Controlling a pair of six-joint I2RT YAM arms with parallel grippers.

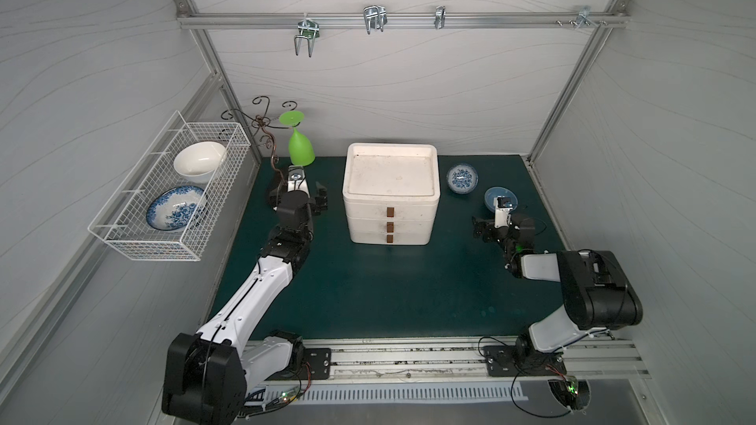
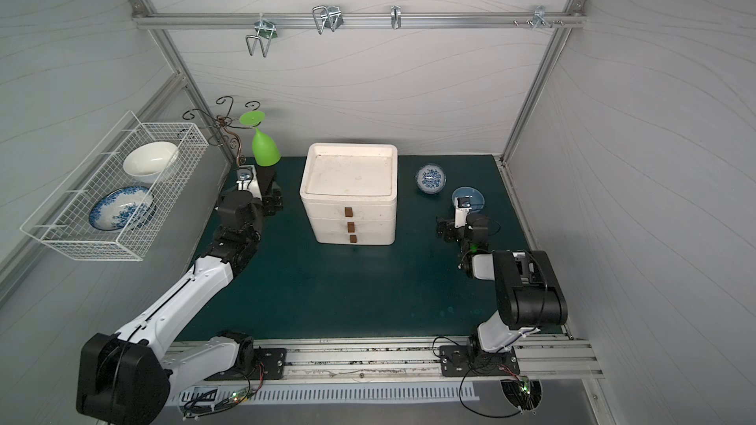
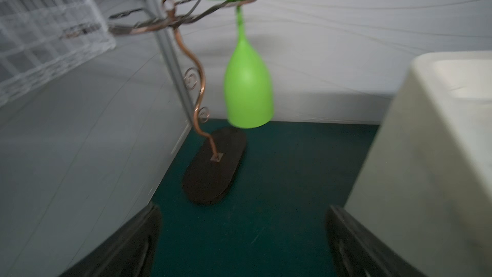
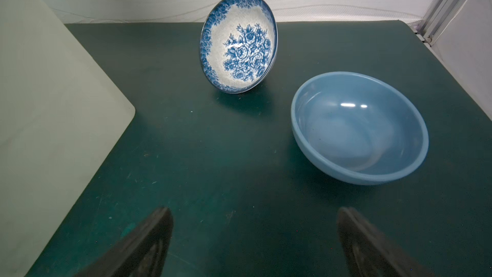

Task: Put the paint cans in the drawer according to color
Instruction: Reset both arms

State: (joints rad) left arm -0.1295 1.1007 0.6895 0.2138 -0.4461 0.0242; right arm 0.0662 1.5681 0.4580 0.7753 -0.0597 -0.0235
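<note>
No tiny paint cans can be seen in any view. The white plastic chest of three drawers (image 1: 390, 214) is set mid-counter (image 1: 368, 292) with every drawer shut. It is found between the arms. The left gripper (image 1: 322, 199) is placed nearer, just beside it, and the right gripper (image 1: 480, 231) farther off. Both are spread wide and empty.

Your left arm (image 1: 262, 288) is stretched far forward, and the left gripper (image 3: 243, 209) has its jaws spread wide with nothing between them. Your right arm (image 1: 593, 292) is folded, elbow raised, forearm angled down. The right gripper (image 4: 254, 211) is likewise spread wide and empty.
</note>
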